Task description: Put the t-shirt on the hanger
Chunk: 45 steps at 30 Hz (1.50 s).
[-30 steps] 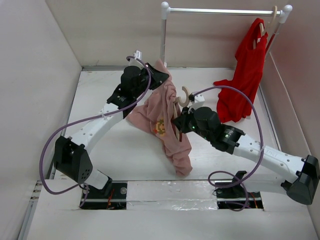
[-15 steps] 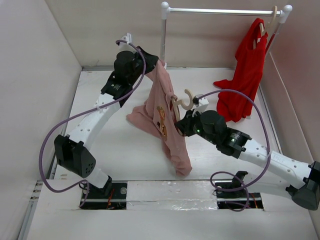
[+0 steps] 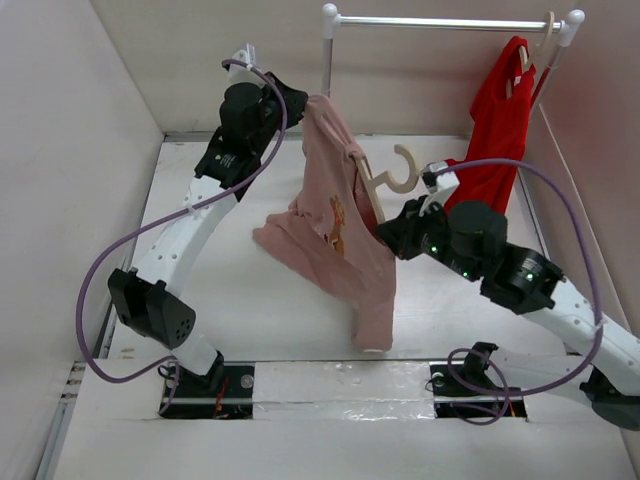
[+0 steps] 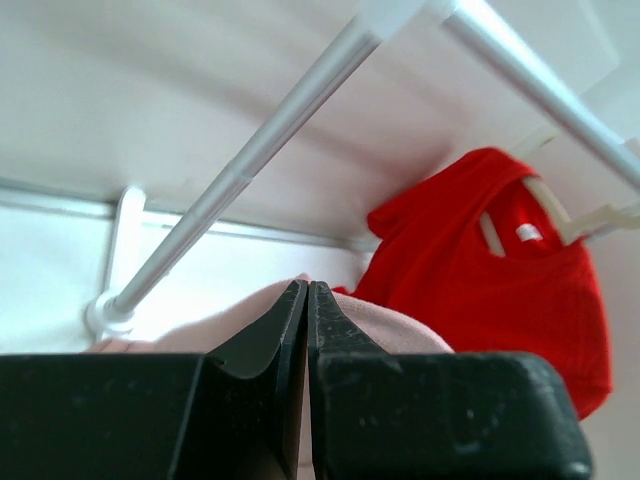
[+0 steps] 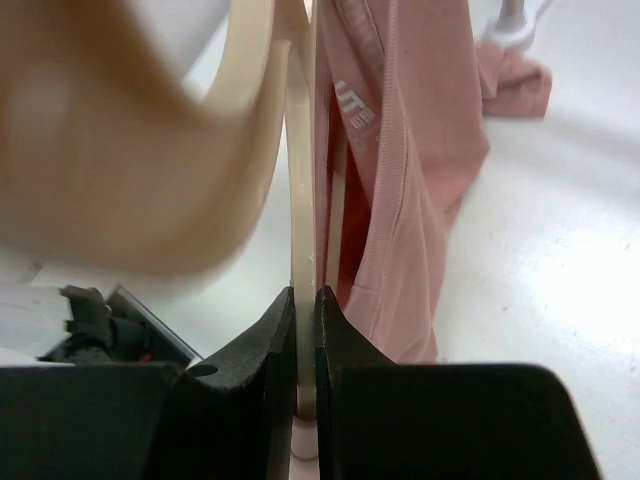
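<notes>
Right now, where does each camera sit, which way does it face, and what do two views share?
Top external: above and behind the arms, looking down on the table; both arms, left gripper and right gripper show.
Left wrist: looks up at the rail and red shirt; own fingers shut on the t-shirt.
Right wrist: looks along the hanger; own fingers shut on it.
Shared: the t-shirt shows in all three.

Metal clothes rail (image 3: 450, 22) on a white upright (image 3: 326, 75), standing at the far edge of a white table (image 3: 230, 300). Plain beige walls (image 3: 200, 70) rise behind and beside the rail. A red garment (image 3: 495, 150) hangs from the rail's right end. Even, diffuse light.
</notes>
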Available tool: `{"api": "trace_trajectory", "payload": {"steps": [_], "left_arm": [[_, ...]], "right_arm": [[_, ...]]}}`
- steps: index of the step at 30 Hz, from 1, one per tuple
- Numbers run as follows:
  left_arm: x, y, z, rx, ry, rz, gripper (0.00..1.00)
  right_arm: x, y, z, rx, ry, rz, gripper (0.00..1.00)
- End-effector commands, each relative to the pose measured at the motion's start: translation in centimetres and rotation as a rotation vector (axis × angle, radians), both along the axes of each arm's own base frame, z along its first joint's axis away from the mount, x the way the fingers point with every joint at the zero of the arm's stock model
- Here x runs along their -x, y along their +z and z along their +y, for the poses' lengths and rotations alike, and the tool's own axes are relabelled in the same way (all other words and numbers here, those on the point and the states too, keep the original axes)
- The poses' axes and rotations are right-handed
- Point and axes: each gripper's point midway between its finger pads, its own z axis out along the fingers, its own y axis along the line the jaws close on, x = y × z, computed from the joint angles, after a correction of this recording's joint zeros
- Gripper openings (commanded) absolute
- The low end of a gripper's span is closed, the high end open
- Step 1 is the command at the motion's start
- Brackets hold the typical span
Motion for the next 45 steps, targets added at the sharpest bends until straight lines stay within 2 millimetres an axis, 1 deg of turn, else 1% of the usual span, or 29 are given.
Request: {"api": "trace_trajectory", "payload": {"steps": [1,2,3,4,5,7,8,9,11,12,13,15,16,19,21,24,25,27,30,31,33,34,35,36,38,39,40,44,45], "left_arm": [[0.7,7.3,0.7,0.050,0.006,-0.157,0.00],[0.9,8.1,0.5,0.054,-0.013,-0.167,0.00],[0.8,8.6,0.2,0.051,-0.022,-0.169,0.00],[1.5,11.6,0.5,0.072,-0.027,-0.226,0.00],[1.5,11.9,0.5,0.059,-0.027,-0.225,0.00],[2.3,14.7,1.0,0.073,-0.019,-0.274,0.00],[2.5,15.2,1.1,0.073,-0.023,-0.283,0.00],[2.9,15.8,1.1,0.081,-0.030,-0.300,0.00],[3.5,16.7,1.2,0.094,-0.041,-0.320,0.00],[3.7,17.0,1.2,0.096,-0.041,-0.324,0.00],[4.0,17.5,1.4,0.103,-0.041,-0.333,0.00],[4.7,18.1,0.9,0.110,-0.081,-0.349,0.00],[5.1,19.0,1.0,0.118,-0.084,-0.369,0.00],[5.3,19.6,1.3,0.113,-0.074,-0.381,0.00],[4.5,18.5,1.4,0.087,-0.055,-0.356,0.00],[2.2,14.5,1.2,0.051,-0.009,-0.266,0.00],[1.3,13.5,2.1,0.041,0.017,-0.242,0.00],[1.0,13.5,2.2,0.044,0.011,-0.236,0.00],[1.7,16.6,3.1,0.057,0.027,-0.310,0.00],[2.6,18.6,3.5,0.071,0.029,-0.354,0.00],[3.0,19.5,3.6,0.078,0.024,-0.373,0.00],[3.2,19.6,3.6,0.080,0.021,-0.376,0.00],[3.2,19.3,3.3,0.082,0.006,-0.369,0.00],[3.1,19.2,3.2,0.085,0.005,-0.365,0.00],[2.6,17.3,2.3,0.070,-0.033,-0.330,0.00],[2.5,16.7,2.1,0.070,-0.039,-0.313,0.00],[1.9,15.1,1.8,0.056,-0.043,-0.281,0.00],[1.5,12.7,1.2,0.032,-0.071,-0.230,0.00],[1.5,12.4,1.1,0.027,-0.074,-0.222,0.00]], "right_arm": [[0.4,7.2,-2.1,-0.039,-0.023,-0.130,0.00],[1.0,10.2,-3.0,-0.060,-0.024,-0.160,0.00],[0.7,11.0,-3.0,-0.041,-0.030,-0.163,0.00],[0.8,11.8,-3.2,-0.049,-0.036,-0.159,0.00],[1.1,12.0,-3.1,-0.041,-0.022,-0.142,0.00],[1.1,9.3,-1.6,-0.019,0.034,-0.085,0.00],[0.9,7.9,-0.6,-0.018,0.055,-0.073,0.00],[0.4,5.0,-0.2,0.029,0.060,-0.026,0.00],[0.3,4.4,0.3,0.072,0.076,0.000,0.00],[0.1,5.5,0.1,0.074,0.071,-0.020,0.00],[0.1,10.0,-1.0,0.029,0.043,-0.108,0.00],[0.0,12.7,-2.0,0.049,0.019,-0.137,0.00],[0.7,17.4,-3.4,-0.020,-0.004,-0.213,0.00],[1.5,18.8,-3.4,-0.048,0.018,-0.200,0.00],[1.1,16.0,-1.8,-0.043,0.053,-0.156,0.00],[0.5,10.0,0.5,0.017,0.087,-0.031,0.00],[0.6,9.6,0.5,0.019,0.088,-0.011,0.00],[1.0,11.5,-0.3,-0.013,0.078,-0.044,0.00],[1.5,14.4,-2.5,-0.013,0.036,-0.101,0.00],[1.9,16.8,-3.3,-0.049,0.027,-0.143,0.00],[2.0,17.9,-4.4,-0.067,-0.005,-0.173,0.00],[1.2,15.5,-4.0,-0.026,-0.021,-0.141,0.00],[1.2,15.1,-3.9,-0.055,-0.019,-0.140,0.00],[0.8,13.1,-3.0,-0.034,0.000,-0.099,0.00],[0.4,7.7,-0.9,0.028,0.063,0.022,0.00],[0.2,6.9,-0.6,0.036,0.061,0.040,0.00],[0.3,7.0,-0.5,0.027,0.057,0.038,0.00],[0.1,12.7,-2.8,-0.018,-0.007,-0.091,0.00],[0.7,16.1,-3.8,-0.066,-0.016,-0.149,0.00]]}}
